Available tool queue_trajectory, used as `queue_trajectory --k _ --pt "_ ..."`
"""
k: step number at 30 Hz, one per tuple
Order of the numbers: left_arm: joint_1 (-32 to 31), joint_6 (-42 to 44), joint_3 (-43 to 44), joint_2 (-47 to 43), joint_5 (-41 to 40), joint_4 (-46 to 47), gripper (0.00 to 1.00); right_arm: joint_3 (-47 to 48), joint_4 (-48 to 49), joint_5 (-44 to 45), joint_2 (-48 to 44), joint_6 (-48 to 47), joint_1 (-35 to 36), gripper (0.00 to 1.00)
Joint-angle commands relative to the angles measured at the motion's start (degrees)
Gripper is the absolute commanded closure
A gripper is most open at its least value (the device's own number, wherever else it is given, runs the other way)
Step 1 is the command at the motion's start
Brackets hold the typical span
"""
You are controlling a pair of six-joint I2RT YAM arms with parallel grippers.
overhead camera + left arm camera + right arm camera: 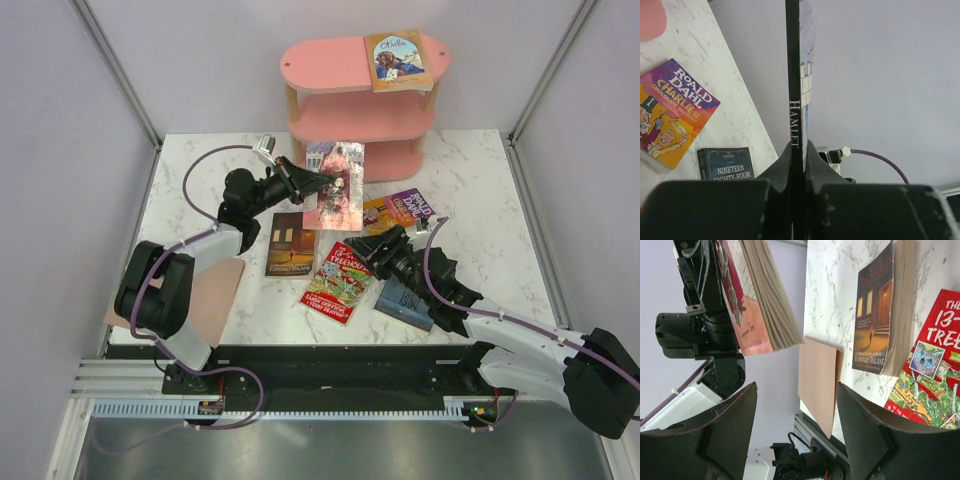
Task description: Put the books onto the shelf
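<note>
The pink shelf [355, 90] stands at the back, with a tan-blue book [398, 60] flat on its top board. My left gripper [300, 182] [799, 150] is shut on the spine of the grey-pink Hamlet book [337, 185] [794, 75], held off the table in front of the shelf. My right gripper [372, 248] [797, 390] is open and holds nothing, hovering by the red Treehouse book [340, 282] [930, 375]. On the table lie a dark brown book [290, 243] [875, 315], the Roald Dahl book [400, 210] [670, 112] and Nineteen Eighty-Four [405, 300] [725, 164].
A plain tan-pink sheet [215, 290] [817, 380] overhangs the table's near left edge beside the left arm. White walls close in the marble table [480, 200] on three sides. The right arm lies over part of Nineteen Eighty-Four.
</note>
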Motion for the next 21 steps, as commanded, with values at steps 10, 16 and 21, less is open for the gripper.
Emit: queue_trajectory --k 10,16,21 --pt "-4.12 -4.67 0.64 1.01 0.49 7.33 0.98 4.93 4.06 4.78 2.8 -3.45 0.22 0.27" --pt "-5.62 -5.11 1.61 1.81 0.58 8.03 0.98 6.51 5.48 6.27 3.51 -4.51 0.22 0.35" --pt "-5.71 -5.38 1.35 2.68 1.45 8.56 0.98 7.21 4.87 6.63 2.81 -4.86 0.31 1.0"
